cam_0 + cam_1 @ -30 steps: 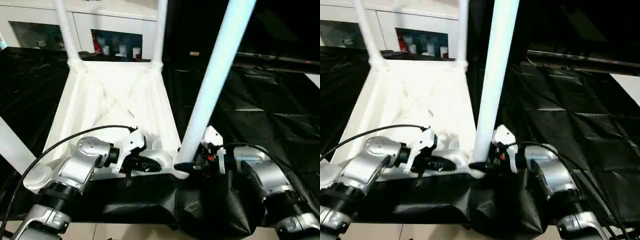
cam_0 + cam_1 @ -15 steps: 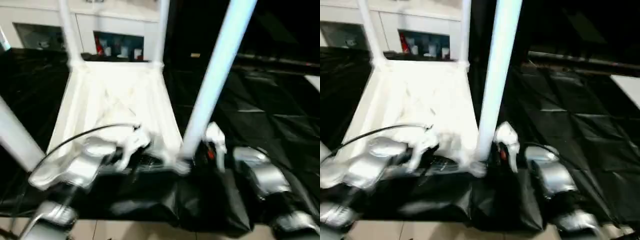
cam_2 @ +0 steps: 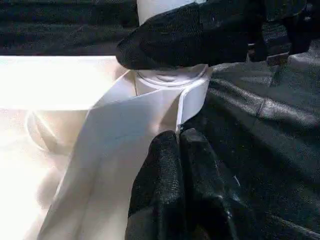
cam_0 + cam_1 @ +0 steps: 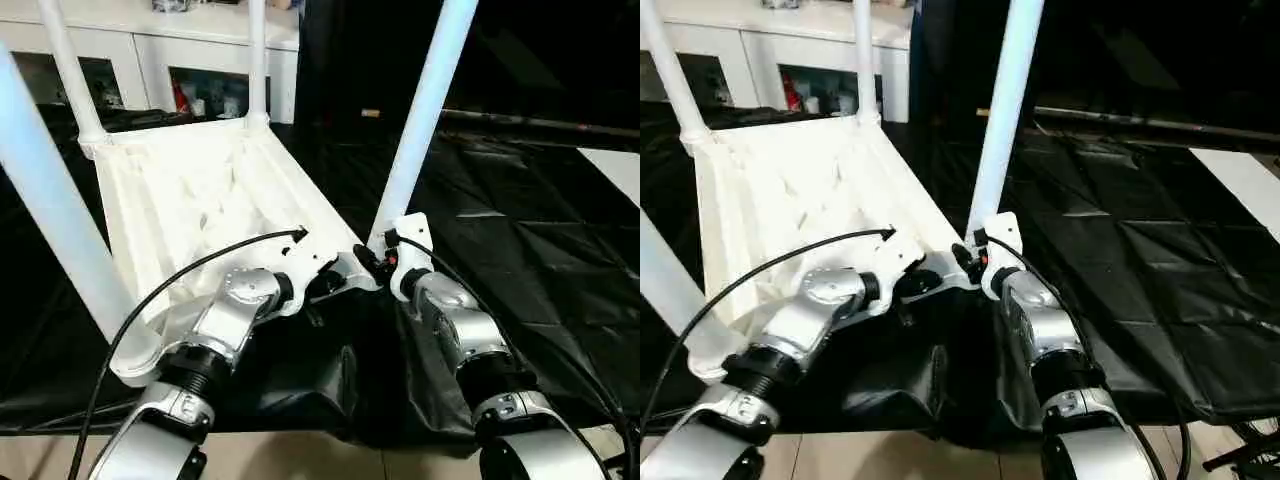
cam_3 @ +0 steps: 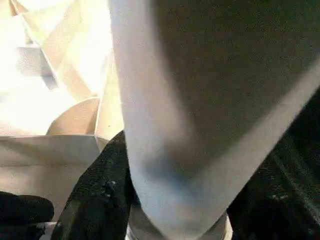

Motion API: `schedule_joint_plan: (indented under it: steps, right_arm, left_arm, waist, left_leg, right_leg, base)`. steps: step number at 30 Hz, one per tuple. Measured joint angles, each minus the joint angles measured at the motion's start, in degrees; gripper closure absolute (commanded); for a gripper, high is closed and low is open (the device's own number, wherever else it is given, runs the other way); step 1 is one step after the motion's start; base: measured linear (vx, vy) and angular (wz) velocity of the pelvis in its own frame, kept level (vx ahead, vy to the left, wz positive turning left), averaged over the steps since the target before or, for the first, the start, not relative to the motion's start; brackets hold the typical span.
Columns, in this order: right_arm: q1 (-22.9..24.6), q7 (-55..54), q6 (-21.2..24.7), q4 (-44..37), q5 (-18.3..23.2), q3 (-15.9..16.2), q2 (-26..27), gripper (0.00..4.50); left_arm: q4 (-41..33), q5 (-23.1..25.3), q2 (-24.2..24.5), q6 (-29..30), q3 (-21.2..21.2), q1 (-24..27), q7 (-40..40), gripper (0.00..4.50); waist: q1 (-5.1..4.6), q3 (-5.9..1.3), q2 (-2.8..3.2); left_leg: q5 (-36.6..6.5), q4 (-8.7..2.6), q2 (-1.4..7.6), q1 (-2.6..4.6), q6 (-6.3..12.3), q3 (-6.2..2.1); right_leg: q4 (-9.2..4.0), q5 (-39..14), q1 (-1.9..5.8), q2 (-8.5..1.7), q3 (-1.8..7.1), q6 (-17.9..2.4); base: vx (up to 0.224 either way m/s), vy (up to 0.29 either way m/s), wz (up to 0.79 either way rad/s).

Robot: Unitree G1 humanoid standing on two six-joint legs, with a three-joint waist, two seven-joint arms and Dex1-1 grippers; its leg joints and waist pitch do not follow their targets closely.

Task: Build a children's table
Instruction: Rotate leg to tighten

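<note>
The children's table lies upside down on black sheeting, its white ribbed tabletop (image 4: 190, 190) facing up. Legs stand in the corner sockets: two far ones (image 4: 257, 60), a near-left one (image 4: 50, 200) and a near-right one (image 4: 420, 120). My left gripper (image 4: 335, 283) is at the near-right corner, shut on the tabletop's thin rim (image 3: 150, 100), which runs between its fingers (image 3: 160, 170). My right gripper (image 4: 372, 260) reaches in from the right and is closed around the base of the near-right leg (image 5: 165, 125), one black finger (image 5: 95, 200) against its side.
Black sheeting (image 4: 520, 220) covers the work surface and hangs over its near edge. A white cabinet with glass doors (image 4: 180, 60) stands behind the table. Pale floor (image 4: 300, 460) shows below the near edge and at the far right (image 4: 615, 165).
The table has now turned and the near-left leg shows fully. Both grippers stay at the near-right corner. The right gripper's fingers have drawn in a good deal on the leg.
</note>
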Motion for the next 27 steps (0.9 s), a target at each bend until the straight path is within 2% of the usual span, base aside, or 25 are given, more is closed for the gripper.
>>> schedule_joint_plan:
  steps: [1, 5, 6, 10, 13, 15, 17, 19, 20, 27]
  right_arm:
    - [0.0, 0.07, 0.0, 0.02, 0.02, 0.0, 0.0, 1.78]
    - [0.0, 2.05, -0.43, -0.03, 0.03, 0.01, -0.2, 1.55]
    - [0.03, 3.01, -0.42, -0.14, 0.03, 0.02, -0.42, 1.34]
    - [0.77, 8.8, 0.25, -1.96, 0.18, 0.54, -2.84, 1.34]
    - [2.51, 13.1, 1.19, -5.02, 0.39, 0.97, -5.26, 1.34]
    - [3.01, 15.01, 1.44, -5.97, 0.41, 1.03, -5.97, 1.25]
    - [4.41, 17.93, 1.36, -8.25, 0.47, 2.13, -7.15, 1.25]
    - [5.06, 20.43, 1.49, -10.09, 0.94, 4.16, -6.87, 1.25]
    - [5.35, 20.5, 1.51, -10.49, 1.18, 4.07, -7.0, 1.25]
    - [6.73, 20.89, 3.71, -13.79, 1.51, 3.97, -7.77, 1.25]
  left_arm:
    - [0.05, 0.07, 0.0, -0.16, -0.05, -0.01, 0.02, 4.5]
    - [0.15, 0.44, 0.54, -1.56, -0.34, -0.01, -0.84, 4.5]
    - [0.15, 0.45, 0.77, -1.88, -0.43, -0.03, -1.28, 4.5]
    - [0.14, 0.35, 1.1, -2.48, -0.68, -0.23, -2.39, 4.5]
    - [0.3, -0.22, 1.19, -2.56, -1.1, -0.71, -3.77, 4.5]
    - [0.33, -0.52, 1.49, -2.12, -1.07, -1.06, -5.05, 4.07]
    - [1.3, -1.11, 1.33, -0.8, -1.05, -2.46, -5.85, 3.97]
    - [2.22, -1.28, 0.68, -0.01, -1.09, -3.45, -5.86, 3.86]
    - [2.29, -1.32, 0.56, 0.12, -1.01, -3.53, -5.85, 3.66]
    - [3.13, -1.33, 0.24, -0.23, -1.36, -4.09, -6.0, 3.22]
  waist:
    - [0.0, -0.04, -0.06]
    - [0.03, -0.08, -0.12]
    - [0.03, -0.09, -0.13]
    - [0.15, -0.08, -0.11]
    - [0.89, -0.05, -0.08]
    - [1.24, -0.04, -0.08]
    - [1.53, -0.02, -0.05]
    - [1.05, 0.01, -0.02]
    - [0.88, 0.02, 0.0]
    - [1.42, 0.14, 0.15]
  left_leg:
    - [0.0, -0.01, 0.0, 0.0, 0.0, 0.0]
    - [0.0, -0.1, 0.01, -0.01, 0.0, 0.0]
    - [0.0, -0.15, 0.01, -0.01, 0.0, 0.0]
    - [0.0, -0.29, 0.03, -0.02, 0.0, 0.0]
    - [0.0, -0.34, 0.09, -0.01, -0.01, 0.05]
    - [0.01, -0.32, 0.11, -0.11, -0.02, 0.08]
    - [0.01, -0.35, 0.19, -0.12, -0.03, 0.08]
    - [0.01, -0.33, 0.25, -0.22, -0.04, 0.07]
    - [0.0, -0.34, 0.24, -0.3, -0.03, 0.07]
    - [-0.01, -0.34, 0.24, -0.35, -0.02, 0.07]
  right_leg:
    - [0.0, 0.0, -0.01, 0.0, -0.01, 0.0]
    - [0.02, 0.01, -0.02, 0.0, -0.01, -0.01]
    - [0.04, 0.02, -0.02, 0.01, -0.01, -0.01]
    - [0.13, 0.14, -0.06, 0.03, -0.02, 0.0]
    - [0.23, 0.33, -0.14, 0.04, -0.03, -0.02]
    - [0.39, 0.6, -0.19, 0.04, -0.01, -0.06]
    - [0.44, 0.54, -0.24, 0.11, -0.02, 0.04]
    - [0.42, 0.53, -0.38, 0.27, 0.09, 0.05]
    - [0.38, 0.66, -0.42, 0.26, 0.09, -0.18]
    - [0.37, 0.63, -0.44, 0.25, 0.06, -0.26]
  base:
    - [0.0, 0.0, 0.0]
    - [0.0, 0.0, 0.0]
    - [0.0, 0.0, 0.0]
    - [0.0, 0.0, 0.0]
    - [0.0, 0.0, 0.0]
    - [0.0, 0.0, 0.0]
    - [0.0, 0.0, 0.0]
    - [0.0, 0.0, 0.0]
    - [0.0, 0.0, 0.0]
    - [0.0, 0.0, 0.0]
